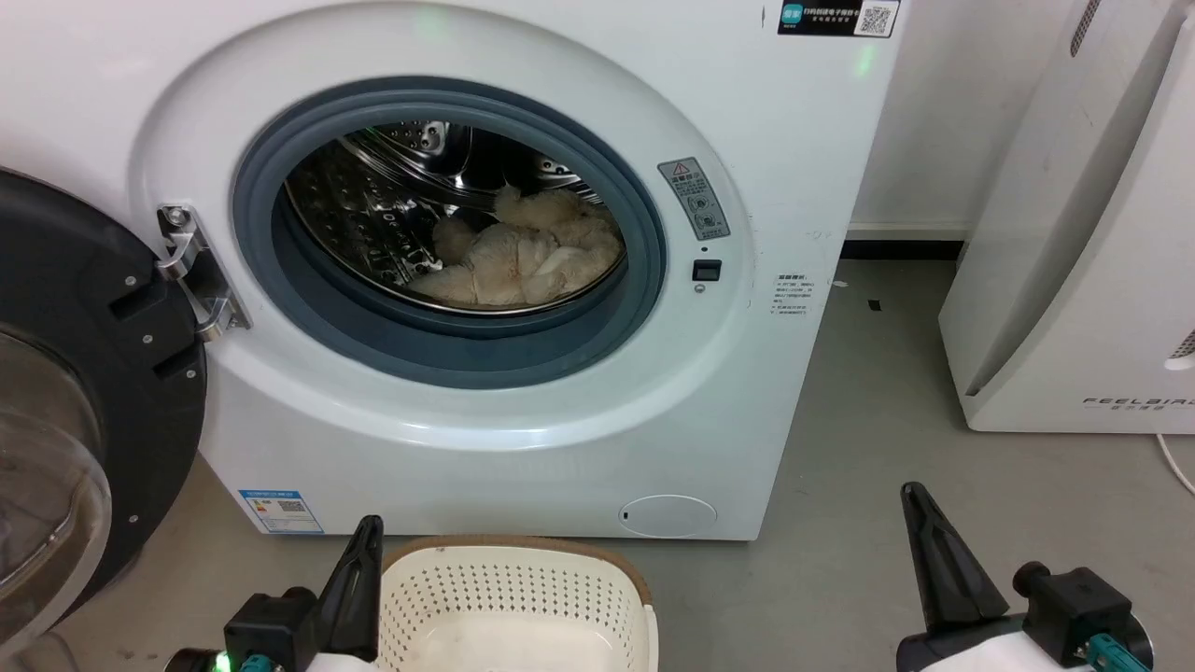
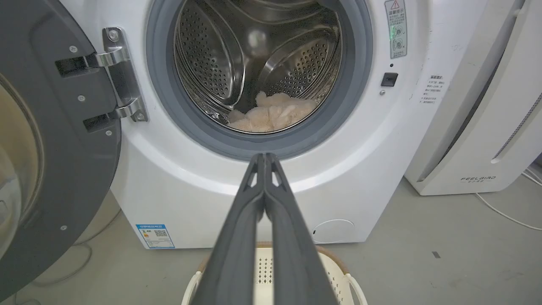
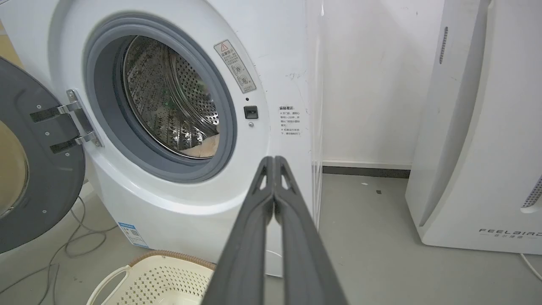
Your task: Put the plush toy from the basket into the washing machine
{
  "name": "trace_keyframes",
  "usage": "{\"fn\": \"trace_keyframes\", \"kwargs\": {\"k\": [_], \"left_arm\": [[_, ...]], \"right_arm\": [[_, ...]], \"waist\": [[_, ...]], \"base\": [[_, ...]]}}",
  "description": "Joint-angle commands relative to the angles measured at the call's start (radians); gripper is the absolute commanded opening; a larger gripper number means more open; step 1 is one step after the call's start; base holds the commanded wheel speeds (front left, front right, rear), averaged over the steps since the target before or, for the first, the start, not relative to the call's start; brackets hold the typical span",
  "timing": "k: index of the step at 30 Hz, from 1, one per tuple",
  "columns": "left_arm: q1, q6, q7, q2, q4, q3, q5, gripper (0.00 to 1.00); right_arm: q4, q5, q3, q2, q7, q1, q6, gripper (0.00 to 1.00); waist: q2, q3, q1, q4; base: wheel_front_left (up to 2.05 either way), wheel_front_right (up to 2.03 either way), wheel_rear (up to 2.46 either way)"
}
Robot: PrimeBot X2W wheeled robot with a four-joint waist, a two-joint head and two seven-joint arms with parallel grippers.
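The shaggy cream plush toy [image 1: 523,257] is seen lying low in the perforated steel drum [image 1: 373,215] of the washing machine [image 1: 485,448], whose door [image 1: 84,373] is swung open leftward. The perforated basket [image 1: 513,579] is set on the floor [image 1: 887,420] in front. The left gripper [image 2: 264,157] and right gripper [image 3: 274,159] are clenched on nothing. A white appliance [image 1: 1074,280] is placed rightward. Cables [image 3: 72,245] are shown by the right wrist view.

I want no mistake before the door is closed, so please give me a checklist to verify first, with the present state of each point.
1. The plush toy lies inside the drum of the washing machine: ok.
2. No fur lies over the grey gasket: ok.
3. The door stands open on the robot's left: ok.
4. The basket is empty: cannot tell, its near part is cut off.
5. The left pincer and right pincer are shut and hold nothing: ok.
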Motion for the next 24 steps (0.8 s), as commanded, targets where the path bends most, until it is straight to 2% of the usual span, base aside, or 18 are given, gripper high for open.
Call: {"fn": "trace_keyframes", "kwargs": {"k": [1, 24], "left_arm": [[-0.01, -0.007, 0.006, -0.009, -0.007, 0.009, 0.013, 0.0], [-0.022, -0.042, 0.052, -0.062, -0.017, 0.07, 0.091, 0.0]], "right_arm": [[-0.007, -0.007, -0.004, 0.0, 0.005, -0.011, 0.0, 0.0], [-0.017, -0.041, -0.019, 0.0, 0.052, -0.022, 0.0, 0.0]], "waist": [[-0.0001, 0.0, 0.0, 0.0], [-0.0001, 0.004, 0.0, -0.004]], "base": [[0.0, 0.0, 0.0], [0.0, 0.0, 0.0]]}}
